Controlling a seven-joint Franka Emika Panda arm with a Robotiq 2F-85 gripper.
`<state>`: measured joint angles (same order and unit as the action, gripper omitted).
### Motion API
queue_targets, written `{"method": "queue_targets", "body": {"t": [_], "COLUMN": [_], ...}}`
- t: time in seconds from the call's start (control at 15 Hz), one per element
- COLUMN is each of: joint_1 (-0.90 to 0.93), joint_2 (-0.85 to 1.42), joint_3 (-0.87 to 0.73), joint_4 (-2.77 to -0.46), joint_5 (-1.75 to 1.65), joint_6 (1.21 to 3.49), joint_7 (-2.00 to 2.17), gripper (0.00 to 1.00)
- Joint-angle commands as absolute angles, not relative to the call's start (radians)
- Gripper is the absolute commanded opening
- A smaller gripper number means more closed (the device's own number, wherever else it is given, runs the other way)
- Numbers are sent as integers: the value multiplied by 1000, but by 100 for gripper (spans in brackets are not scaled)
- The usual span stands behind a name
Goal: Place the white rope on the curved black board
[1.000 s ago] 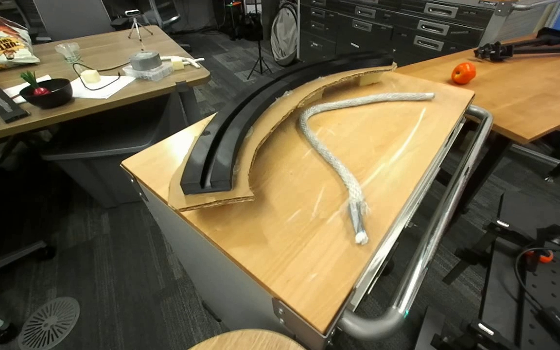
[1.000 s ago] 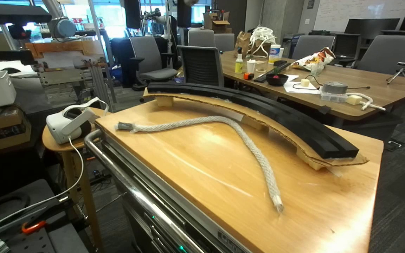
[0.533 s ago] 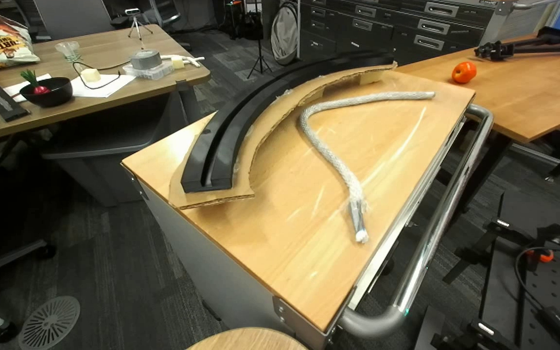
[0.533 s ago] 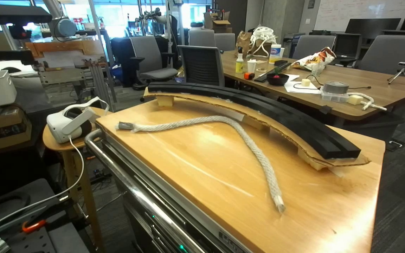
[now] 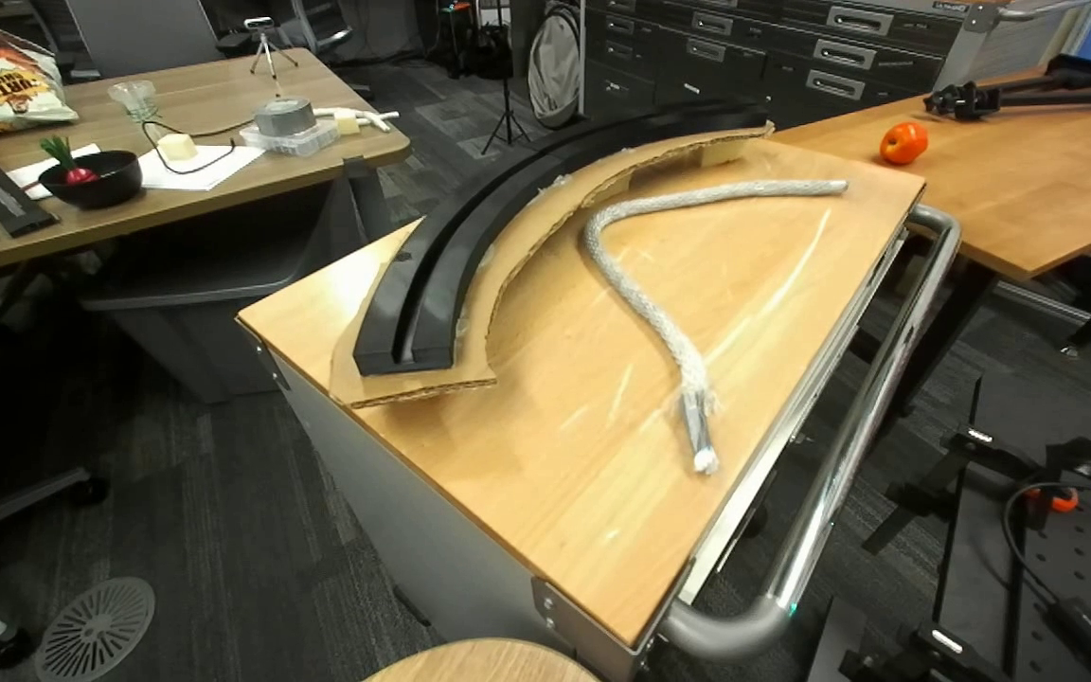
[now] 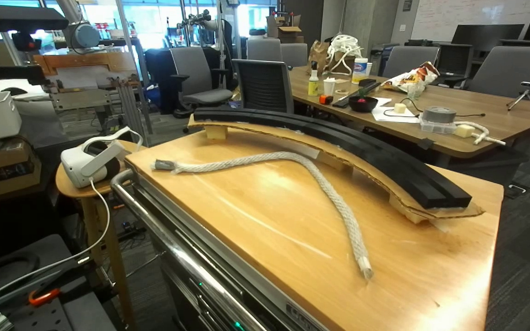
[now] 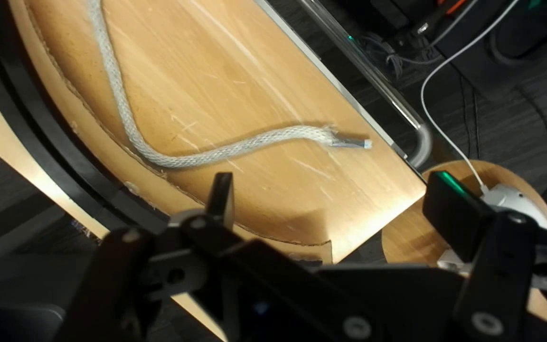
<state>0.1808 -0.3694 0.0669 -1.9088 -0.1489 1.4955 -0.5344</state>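
The white rope (image 5: pixel 640 298) lies in a bent curve on the wooden cart top, its taped end near the handle side. It also shows in the wrist view, where the rope (image 7: pixel 235 149) runs past the top edge. The curved black board (image 5: pixel 437 327) rests along the far side, with a groove down its length and nothing on it. Between rope and board (image 6: pixel 375 156) there is a gap. My gripper (image 7: pixel 328 190) is open, seen only in the wrist view; it hangs above the cart's corner end, its fingers (image 7: pixel 454 209) wide apart with nothing between them.
A cardboard strip (image 6: pixel 361 170) on small blocks carries the board. A metal handle bar (image 5: pixel 834 483) runs along the cart side. By the cart's corner is a round stool (image 7: pixel 411 223) bearing a white headset (image 6: pixel 88 163). A wooden table (image 5: pixel 1057 180) adjoins the cart.
One second ago two dark finger-like shapes hung at the top edge of an exterior view; they are gone from it now. Rope and board lie as before.
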Motion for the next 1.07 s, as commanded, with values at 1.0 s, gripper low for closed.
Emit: {"method": "queue_targets", "body": {"t": [1.0], "joint_1": [173], "joint_2": [-288], "joint_3": [32], "joint_4": [-1844], "joint_5": [-108], "joint_6": [1595], "joint_7": [-901], "gripper": [100]}}
